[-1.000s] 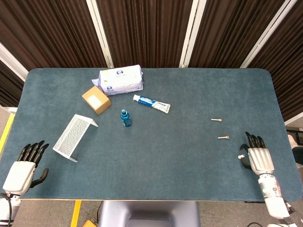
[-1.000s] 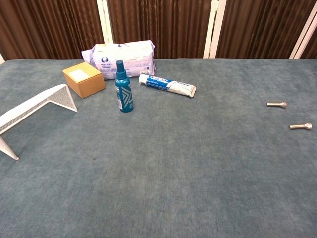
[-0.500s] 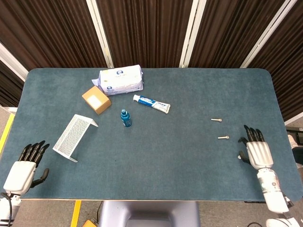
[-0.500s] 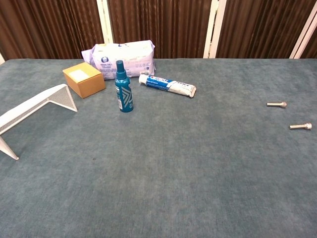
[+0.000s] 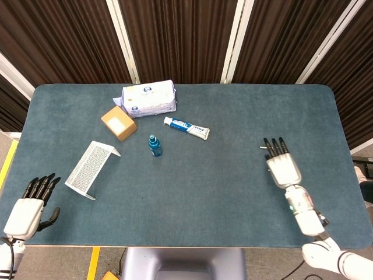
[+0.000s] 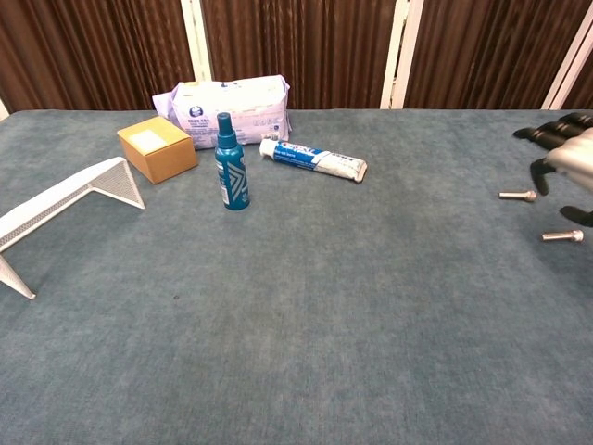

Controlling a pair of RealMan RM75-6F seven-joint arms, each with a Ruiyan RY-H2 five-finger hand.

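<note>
Hovering over two bolts on the surface, your right hand is open and holds nothing. Your left hand rests open. Nothing is picked up yet.

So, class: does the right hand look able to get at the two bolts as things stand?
Probably yes: the right hand hovers open above the two bolts, with nothing else near them on the table.

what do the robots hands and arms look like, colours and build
Both hands have a white shell over the back and black fingers. The right hand continues into a slim white wrist and forearm with grey joint rings and a small green light near the wrist. The left hand has a black thumb at its side; only a short white wrist stub with a thin cable shows below it.
</note>
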